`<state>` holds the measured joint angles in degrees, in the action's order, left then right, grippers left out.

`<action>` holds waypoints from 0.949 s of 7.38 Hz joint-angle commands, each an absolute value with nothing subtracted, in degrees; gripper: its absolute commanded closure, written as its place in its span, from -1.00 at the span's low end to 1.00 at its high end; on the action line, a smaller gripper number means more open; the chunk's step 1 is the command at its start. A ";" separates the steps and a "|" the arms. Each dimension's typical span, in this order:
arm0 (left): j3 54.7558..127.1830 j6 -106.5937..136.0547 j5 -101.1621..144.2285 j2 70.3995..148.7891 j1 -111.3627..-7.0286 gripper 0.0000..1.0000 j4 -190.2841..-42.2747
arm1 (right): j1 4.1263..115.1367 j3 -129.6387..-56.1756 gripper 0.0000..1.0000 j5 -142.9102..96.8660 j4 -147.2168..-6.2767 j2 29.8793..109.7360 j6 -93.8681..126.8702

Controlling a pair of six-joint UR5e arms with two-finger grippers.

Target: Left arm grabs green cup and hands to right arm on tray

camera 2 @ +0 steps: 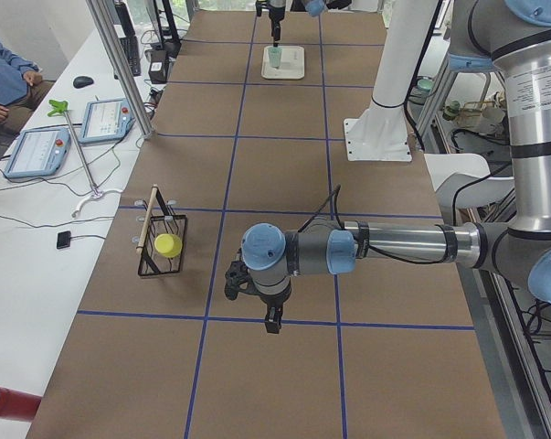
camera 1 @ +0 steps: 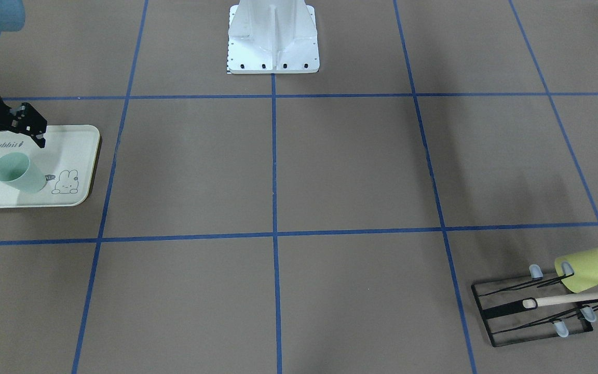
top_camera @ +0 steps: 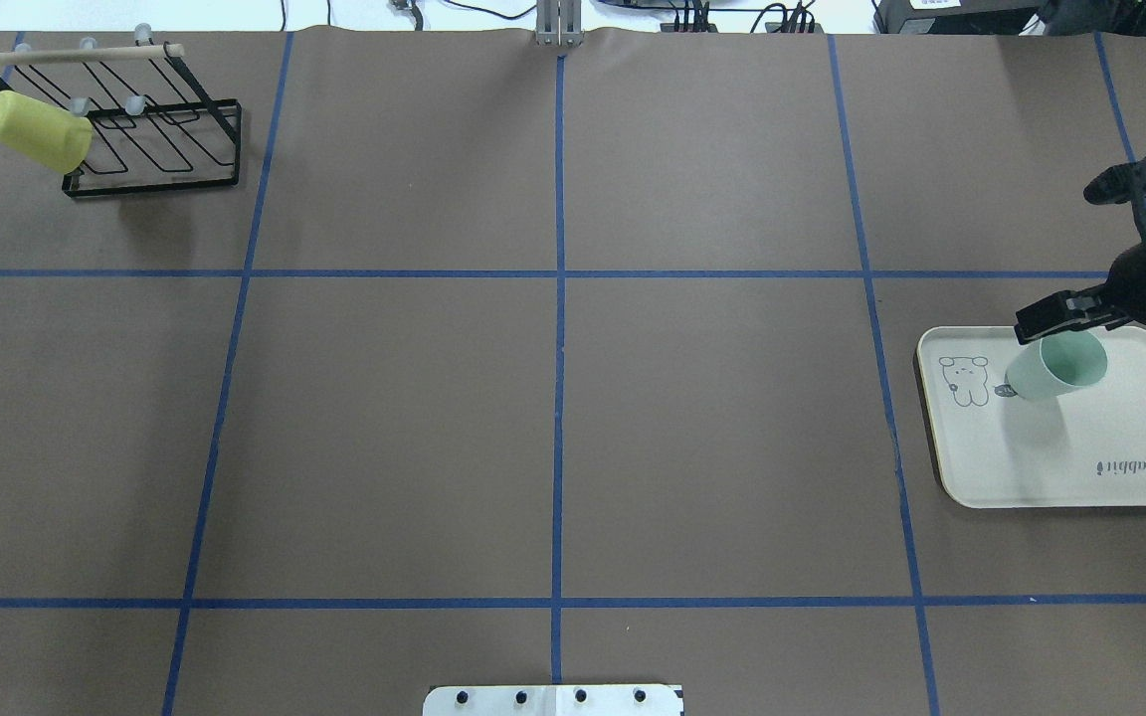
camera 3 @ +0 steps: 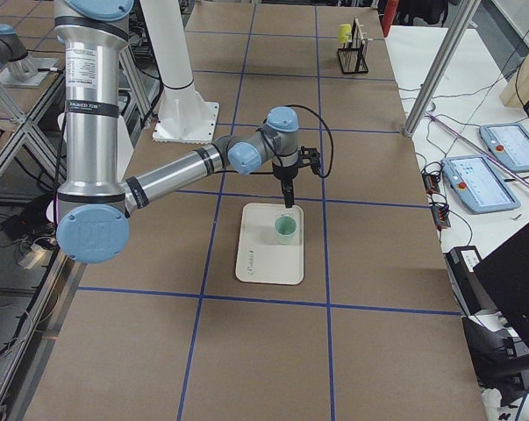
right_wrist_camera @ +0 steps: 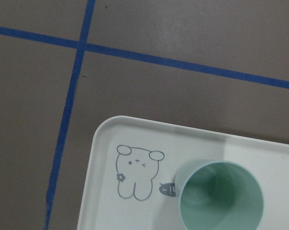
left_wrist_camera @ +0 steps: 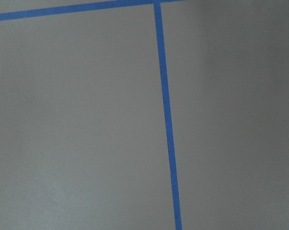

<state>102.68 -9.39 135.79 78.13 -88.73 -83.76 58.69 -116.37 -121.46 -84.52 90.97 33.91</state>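
Green cup (camera 1: pixel 16 174): stands upright with its mouth open to the top, on the tray, just beside the bunny drawing; nothing touches it.
Tray (camera 1: pixel 73 148): cream with rounded corners, lying flat on the surface at the end on the robot's right; the "Rabbit" lettering is at its other end from the bunny.
Right arm (camera 3: pixel 176 171): reaches out over the surface to the tray, with its wrist bent so the tool points down.
Right tool (camera 1: pixel 16 143): fingers spread and holding nothing; it hangs over the tray close to the cup and clear of it. Its wrist camera looks down into the cup's mouth.
Left arm (camera 2: pixel 394 245): stretched out low over the surface, well apart from the tray.
Left tool (camera 2: pixel 257 297): points down at bare surface near a blue tape line; its fingers are spread.
Yellow-green cup (top_camera: pixel 36 129): sits tilted on a prong of the black wire rack (top_camera: pixel 150 149), at the far corner on the robot's left.
Surface (top_camera: pixel 384 428): brown, with a grid of blue tape lines.
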 commanded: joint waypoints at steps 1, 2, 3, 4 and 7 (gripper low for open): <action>102.66 -9.40 135.79 78.13 -88.77 -1.00 -83.76 | 67.11 -115.50 -0.99 -124.01 -92.70 88.42 20.28; 102.66 -9.40 135.79 78.13 -88.77 -1.00 -83.76 | 70.72 -114.97 -0.99 -124.10 -95.42 89.20 13.52; 102.57 -9.49 135.79 78.13 -88.77 -1.00 -83.85 | 75.45 -112.52 -0.99 -124.19 -96.06 91.30 4.14; 102.48 -9.49 135.79 78.13 -88.77 -1.00 -83.76 | 80.28 -108.93 -0.99 -125.67 -95.89 93.32 -3.87; 102.92 -9.32 135.79 77.96 -88.86 -1.00 -83.85 | 88.06 -105.47 -0.99 -124.90 -95.54 102.28 -10.81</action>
